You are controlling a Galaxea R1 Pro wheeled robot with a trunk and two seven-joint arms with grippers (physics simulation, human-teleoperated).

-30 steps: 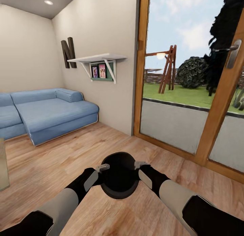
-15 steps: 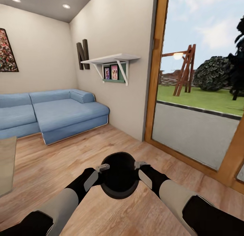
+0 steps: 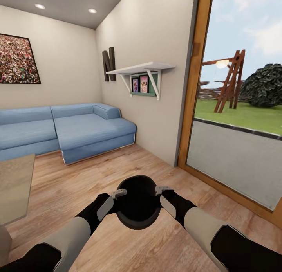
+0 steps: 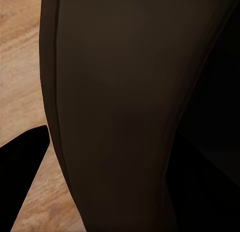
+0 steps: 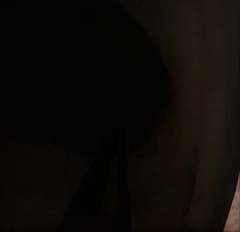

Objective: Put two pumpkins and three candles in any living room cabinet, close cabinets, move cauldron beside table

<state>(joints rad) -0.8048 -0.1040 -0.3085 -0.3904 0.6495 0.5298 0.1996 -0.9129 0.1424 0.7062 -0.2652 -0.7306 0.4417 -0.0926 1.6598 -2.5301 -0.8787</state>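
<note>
The room around me comes first: pale walls, a wooden floor [image 3: 98,174], and on my right a tall glass door in a wooden frame [image 3: 194,88] with grass, a bush and a wooden swing frame outside. A blue corner sofa [image 3: 66,131] sits against the far wall, with a dark framed picture [image 3: 17,58] above it. On the side wall near the door hang a dark letter N [image 3: 109,63] and a white shelf [image 3: 141,68] with small photos beneath it. At the left edge of my head view is a corner of the glossy grey-beige coffee table [image 3: 13,186], well apart from what I carry.

Between my two forearms, low and centred in front of me, is the cauldron [image 3: 138,201], black and rounded, its wide mouth facing up. It hangs above the floor, touching neither the sofa nor the coffee table. My left jaws [image 3: 117,193] press its left rim and my right jaws [image 3: 161,190] press its right rim, so both are closed onto the pot from opposite sides. My left wrist camera shows the dark wall of the cauldron [image 4: 120,112] very close, with floorboards beside it; my right wrist camera is almost wholly black with the pot [image 5: 120,92] against it.
</note>
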